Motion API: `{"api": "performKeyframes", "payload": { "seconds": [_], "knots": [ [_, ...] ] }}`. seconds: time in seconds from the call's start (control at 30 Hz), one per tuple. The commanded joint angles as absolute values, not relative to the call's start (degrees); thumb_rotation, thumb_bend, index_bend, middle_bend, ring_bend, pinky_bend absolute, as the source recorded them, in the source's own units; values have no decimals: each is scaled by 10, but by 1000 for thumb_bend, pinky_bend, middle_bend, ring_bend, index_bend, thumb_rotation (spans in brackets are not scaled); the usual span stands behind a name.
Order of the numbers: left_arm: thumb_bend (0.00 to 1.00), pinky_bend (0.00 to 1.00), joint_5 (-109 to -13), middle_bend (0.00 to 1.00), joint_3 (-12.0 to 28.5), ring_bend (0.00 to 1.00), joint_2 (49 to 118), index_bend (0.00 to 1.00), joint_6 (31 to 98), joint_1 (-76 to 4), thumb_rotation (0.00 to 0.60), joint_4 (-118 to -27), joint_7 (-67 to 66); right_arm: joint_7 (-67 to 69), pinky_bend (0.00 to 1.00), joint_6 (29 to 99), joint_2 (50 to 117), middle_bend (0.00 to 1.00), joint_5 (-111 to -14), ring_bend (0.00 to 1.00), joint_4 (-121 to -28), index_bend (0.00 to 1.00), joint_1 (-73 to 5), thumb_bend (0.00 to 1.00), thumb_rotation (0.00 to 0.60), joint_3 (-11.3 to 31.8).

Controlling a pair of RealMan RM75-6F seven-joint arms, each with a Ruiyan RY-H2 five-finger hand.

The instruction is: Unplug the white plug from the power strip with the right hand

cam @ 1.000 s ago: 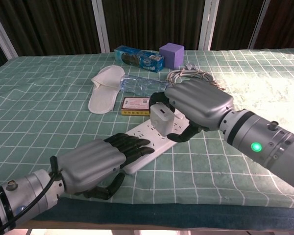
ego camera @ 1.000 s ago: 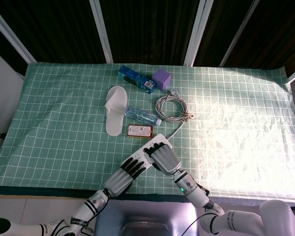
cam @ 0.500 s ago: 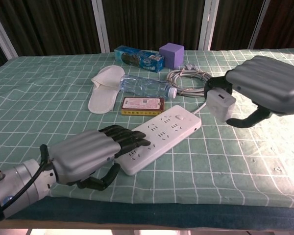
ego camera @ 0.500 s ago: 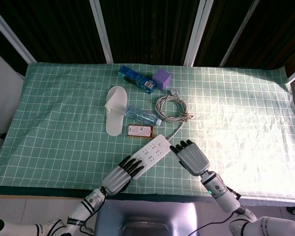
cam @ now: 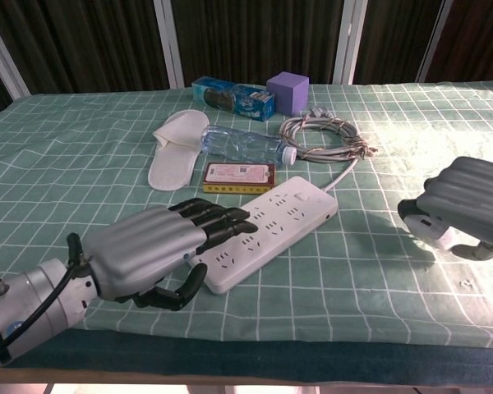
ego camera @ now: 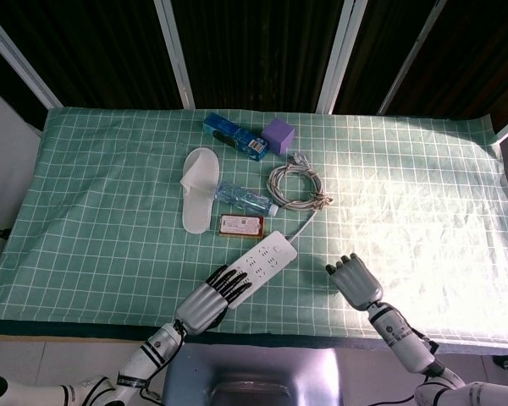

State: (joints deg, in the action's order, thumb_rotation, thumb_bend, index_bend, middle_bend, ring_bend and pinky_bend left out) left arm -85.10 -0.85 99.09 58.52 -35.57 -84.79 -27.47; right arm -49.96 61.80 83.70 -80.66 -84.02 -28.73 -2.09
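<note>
Now my right robot hand (cam: pixel 468 207) is low over the table (ego camera: pixel 102 211), well to the right of the power strip (cam: pixel 267 230) and apart from it. Its fingers (cam: pixel 456 190) are curled down around the white plug (cam: pixel 431 231), which shows just under them in the chest view; I am holding the plug, out of its socket and clear of the strip. From the head view that same robot hand (ego camera: pixel 358 280) shows only its back, near the front edge of the table, and the plug is hidden beneath it.

My left robot hand (cam: pixel 152 250) is just above the near end of the power strip, its dark fingers (cam: pixel 218 223) flat over the sockets, no longer pressing on it; the thumb curls below, beside the strip's near edge. In the head view this hand (ego camera: pixel 207 298) covers the lower left end of the strip (ego camera: pixel 267 256), which lies slantwise on the green checked cloth.

Just behind the strip lies a small orange packet (cam: pixel 237 176), and behind that a clear plastic bottle (cam: pixel 245 144) on its side. A white slipper (ego camera: pixel 199 188) lies to the left of the bottle. A coil of grey cable (ego camera: pixel 298 184) sits behind the strip's far end, with the strip's cord running toward it. Farther back are a blue packet (ego camera: pixel 234 135) and a purple cube (ego camera: pixel 279 134), close beside each other.
</note>
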Motion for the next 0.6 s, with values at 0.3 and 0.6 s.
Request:
{"api": "performKeyframes", "payload": {
  "seconds": [0.3,0.6],
  "knots": [
    [685,34,-862,0,-7,0,970,0,607,-349,514,-862,-271,-472,347,607,805,38,-806,75,-881,0,-290,254,600,-23],
    [580,65,-927,0,-20,0,813,0,755,-285,595,-924,-259,-379,137,783,660,0,-806,0,-1039,0,-181,240,600,-24]
  ]
}}
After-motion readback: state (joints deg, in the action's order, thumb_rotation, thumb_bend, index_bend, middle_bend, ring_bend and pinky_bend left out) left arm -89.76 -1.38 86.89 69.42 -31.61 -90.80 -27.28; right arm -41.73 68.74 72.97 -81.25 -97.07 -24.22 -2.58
